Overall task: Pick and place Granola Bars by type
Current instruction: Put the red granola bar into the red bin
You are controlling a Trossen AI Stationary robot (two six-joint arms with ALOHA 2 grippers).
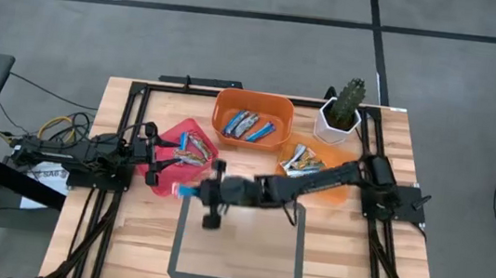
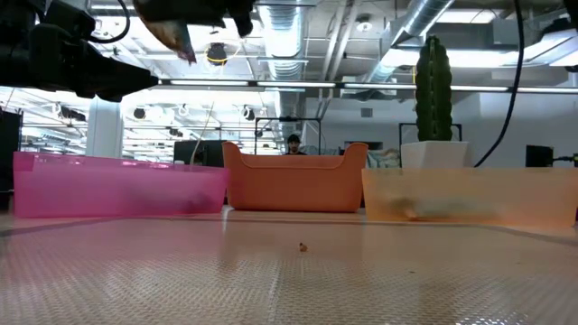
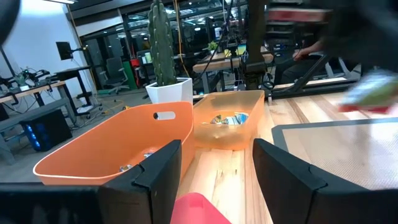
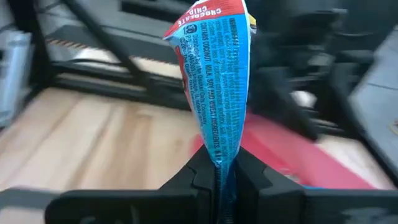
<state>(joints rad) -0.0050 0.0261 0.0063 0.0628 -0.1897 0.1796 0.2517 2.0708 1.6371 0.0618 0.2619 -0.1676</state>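
From my right wrist camera, the nearest thing is the granola bar [image 4: 214, 81] I'm carrying: a blue wrapper with dark print and a red end, standing up out of the right gripper [image 4: 225, 177], whose fingers are pinched tight on its lower crimped edge. The overhead camera places that gripper [image 1: 197, 192] at the near corner of the pink bin [image 1: 161, 181], the bar [image 1: 188, 191] a small blue sliver sticking out toward the bin. More bars [image 1: 193, 146] with mixed wrappers lie in the pink bin, blue and silvery ones [image 1: 249, 126] in the orange bin [image 1: 275, 107] behind, and others [image 1: 302, 161] in the pale orange bin [image 1: 342, 192] under my right arm.

The left gripper [image 1: 154, 154] waits at the pink bin's left edge; its wrist camera shows the fingers [image 3: 158, 171] partly open with nothing between them.

The overhead and the left wrist camera show the grey mat [image 1: 238, 241]. The table-level camera lines up all three bins, with the cactus [image 2: 433, 86] and a person [image 2: 293, 143] far behind.
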